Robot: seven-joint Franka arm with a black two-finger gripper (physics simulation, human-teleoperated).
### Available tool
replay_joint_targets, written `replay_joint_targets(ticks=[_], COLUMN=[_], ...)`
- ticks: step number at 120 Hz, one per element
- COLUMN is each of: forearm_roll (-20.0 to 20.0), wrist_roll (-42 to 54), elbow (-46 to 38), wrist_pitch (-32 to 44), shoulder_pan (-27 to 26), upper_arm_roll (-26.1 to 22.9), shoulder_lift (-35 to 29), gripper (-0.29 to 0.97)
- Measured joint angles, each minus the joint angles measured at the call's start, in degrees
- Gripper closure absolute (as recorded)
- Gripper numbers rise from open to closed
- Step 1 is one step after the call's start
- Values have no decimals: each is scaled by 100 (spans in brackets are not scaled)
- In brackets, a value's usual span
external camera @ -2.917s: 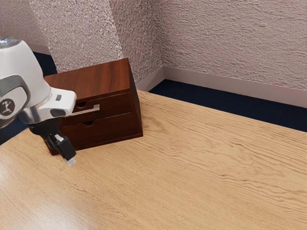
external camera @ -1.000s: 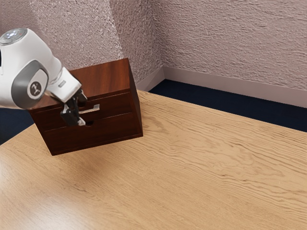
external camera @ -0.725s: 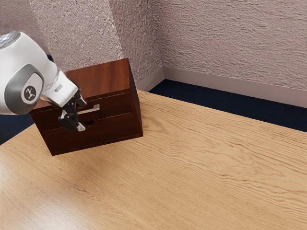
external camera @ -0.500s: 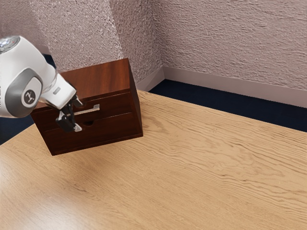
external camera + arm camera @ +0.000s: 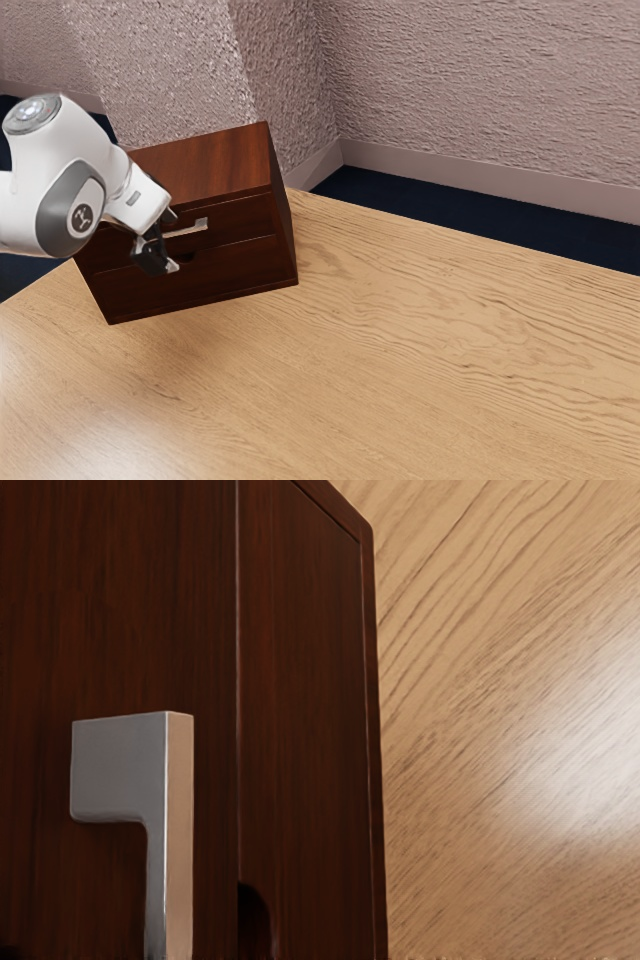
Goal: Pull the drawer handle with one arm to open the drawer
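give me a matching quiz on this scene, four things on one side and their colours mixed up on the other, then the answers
1 drawer handle
2 drawer cabinet
3 table
4 floor

a light tan
b dark blue
c silver
d dark red-brown

Pairs: 1-c, 2-d, 3-a, 4-b

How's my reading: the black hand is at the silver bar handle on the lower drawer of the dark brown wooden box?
Not quite: the exterior view shows the silver bar handle on the upper drawer, not the lower drawer. The black hand is indeed at it, on the dark brown wooden box.
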Motion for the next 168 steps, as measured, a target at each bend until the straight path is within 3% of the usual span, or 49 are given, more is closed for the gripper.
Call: replay_joint_targets(ticks=[168], forearm_roll=[49], wrist_roll=[-322], elbow=[-434], wrist_pitch=[696], shoulder_pan=[3], upper_arm_roll=[-36], shoulder_lift=[29], gripper=[0])
